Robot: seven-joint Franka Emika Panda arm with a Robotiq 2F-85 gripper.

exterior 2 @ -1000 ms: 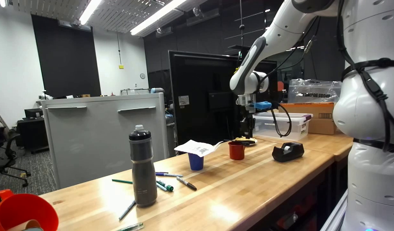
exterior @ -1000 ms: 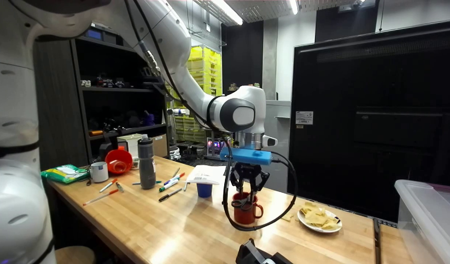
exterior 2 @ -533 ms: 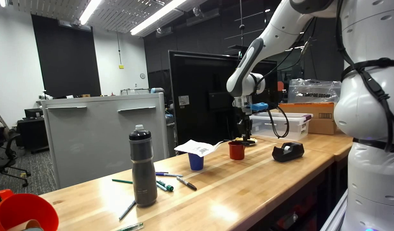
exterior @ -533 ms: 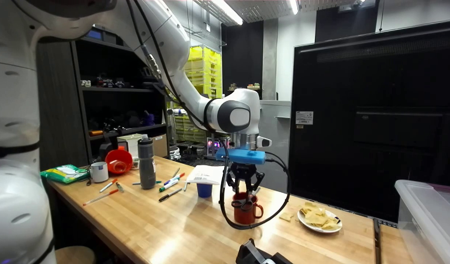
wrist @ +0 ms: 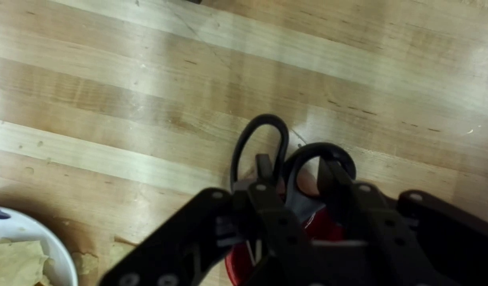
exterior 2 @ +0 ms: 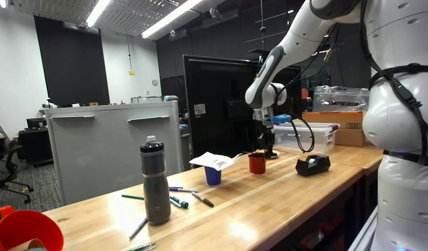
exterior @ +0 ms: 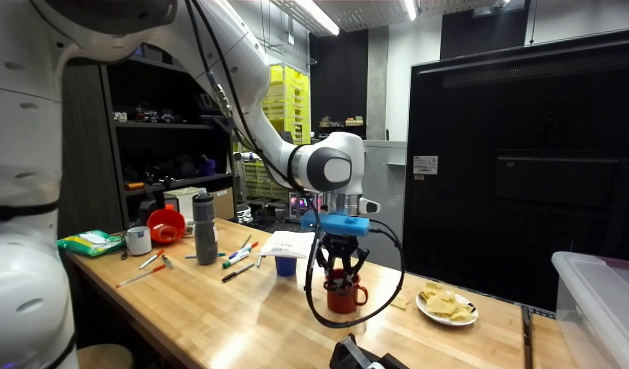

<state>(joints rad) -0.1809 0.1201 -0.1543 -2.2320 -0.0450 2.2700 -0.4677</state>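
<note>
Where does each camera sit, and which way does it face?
An exterior view: near the tape dispenser, facing across the table toward shelves; the arm, at left, and gripper show.
An exterior view: near the grey bottle, facing along the table toward a black panel; the arm and gripper show at right.
Wrist view: on the arm's end, facing down at scissors and red mug; only the gripper shows.
Both exterior views share the red mug, grey bottle and blue cup.

Arm (exterior: 22, 154) hugs the left edge in an exterior view; arm (exterior 2: 388, 115) hugs the right in an exterior view; both look across the tabletop (exterior 2: 207, 223), sharing the grey bottle (exterior 2: 156, 191); wrist cam's super close, staring down at scissors (wrist: 288, 174).
</note>
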